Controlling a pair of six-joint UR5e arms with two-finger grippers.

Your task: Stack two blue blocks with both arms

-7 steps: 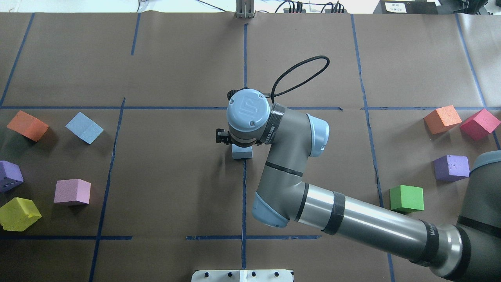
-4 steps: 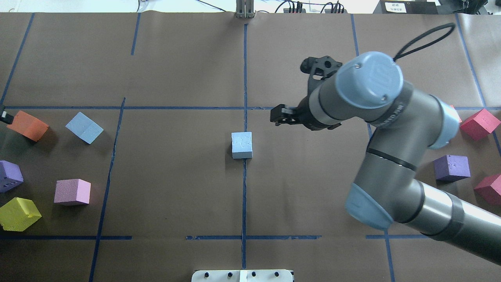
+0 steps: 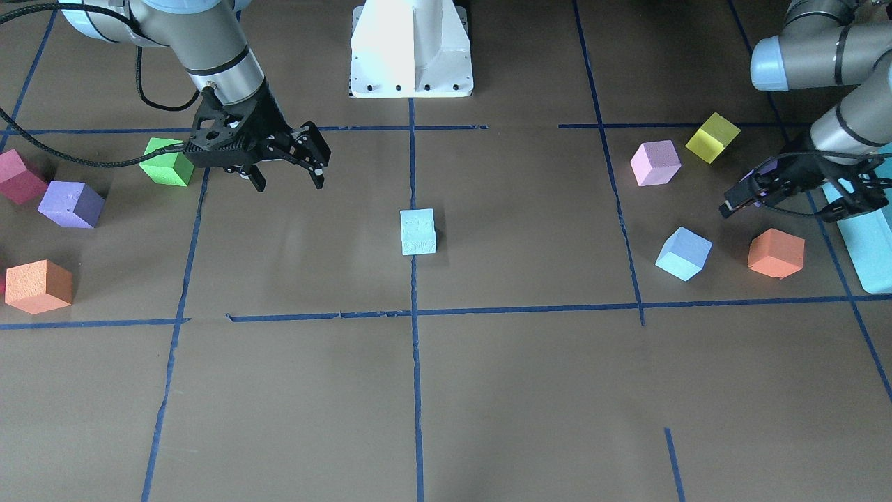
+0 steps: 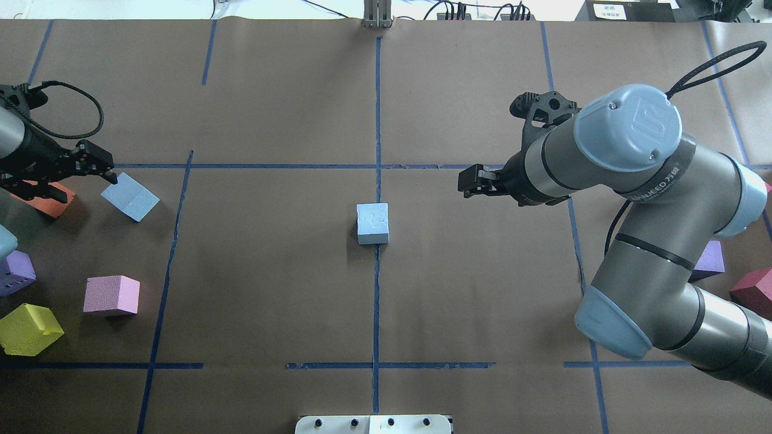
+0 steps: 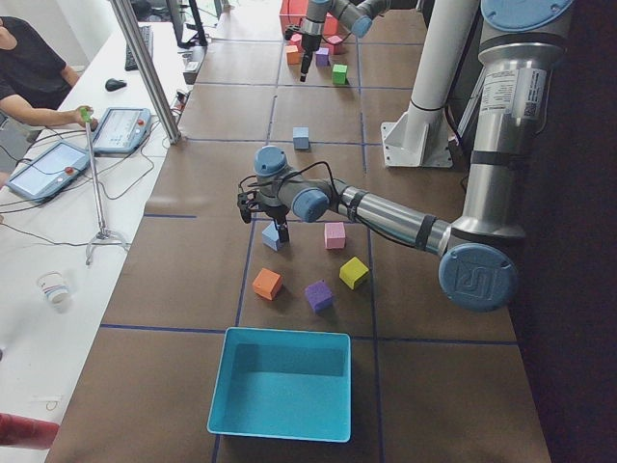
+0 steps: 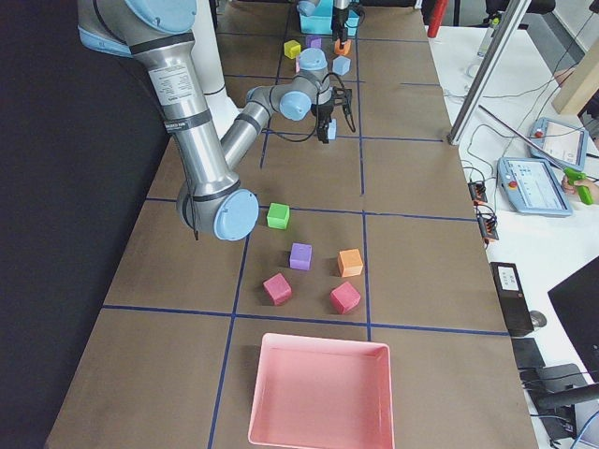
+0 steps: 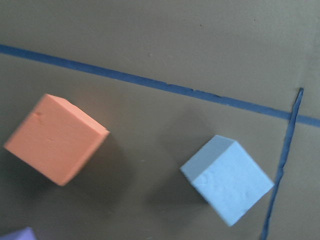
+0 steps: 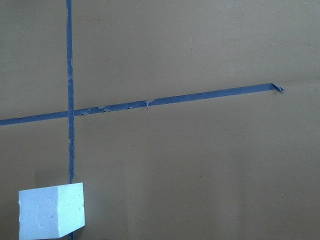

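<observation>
One pale blue block [image 4: 373,223] sits alone at the table's centre on the blue tape line; it also shows in the front view [image 3: 418,232] and at the bottom left of the right wrist view [image 8: 50,210]. The second blue block [image 4: 129,196] lies tilted at the left [image 3: 683,253] [image 7: 227,186]. My left gripper [image 4: 84,185] [image 3: 779,208] is open and empty, hovering between this block and an orange cube [image 7: 55,137]. My right gripper [image 3: 286,178] [image 4: 482,184] is open and empty, raised to the right of the centre block.
Pink [image 4: 111,295], yellow [image 4: 30,328] and purple [image 4: 15,274] cubes lie at the left. Green [image 3: 166,164], purple [image 3: 70,204], orange [image 3: 38,286] and red cubes lie on my right side. A teal box [image 5: 284,381] and a pink tray [image 6: 323,388] stand at the table's ends.
My right gripper let go of the centre blue block and drew back up and to the right. My left arm came in from the left edge, next to the second blue block.
</observation>
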